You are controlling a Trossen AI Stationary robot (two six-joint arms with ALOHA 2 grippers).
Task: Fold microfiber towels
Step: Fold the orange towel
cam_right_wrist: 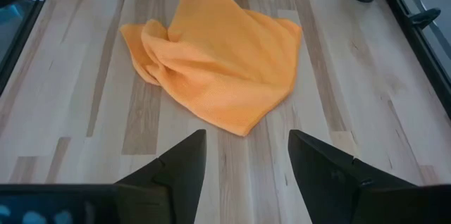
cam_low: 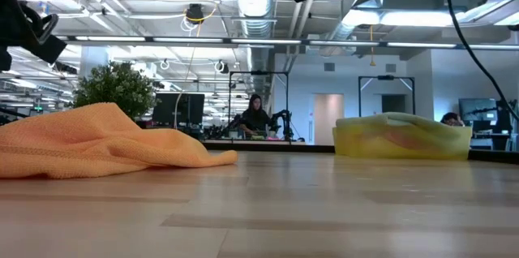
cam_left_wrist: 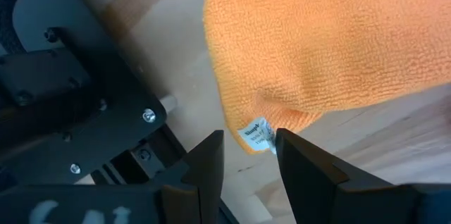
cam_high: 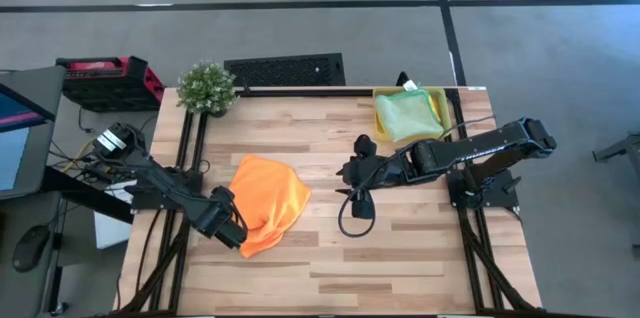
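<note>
Orange towel (cam_high: pixel 270 201) lying crumpled on desk (cam_high: pixel 330 258), left of middle, one corner pulled up in small peak. Left tool (cam_left_wrist: pixel 248 155) down at towel's left edge, fingers parted a bit with white care tag (cam_left_wrist: pixel 258 134) at corner sitting between them; can't tell if it's actually pinched. Right tool (cam_right_wrist: pixel 246 155) hovering mid-desk just right of orange towel, jaws spread wide, holding nothing. Pale green towel (cam_high: pixel 404 113) bunched in yellow tray (cam_high: pixel 438 98) at far right corner. Potted plant (cam_high: pixel 207 86) at far left corner.
</note>
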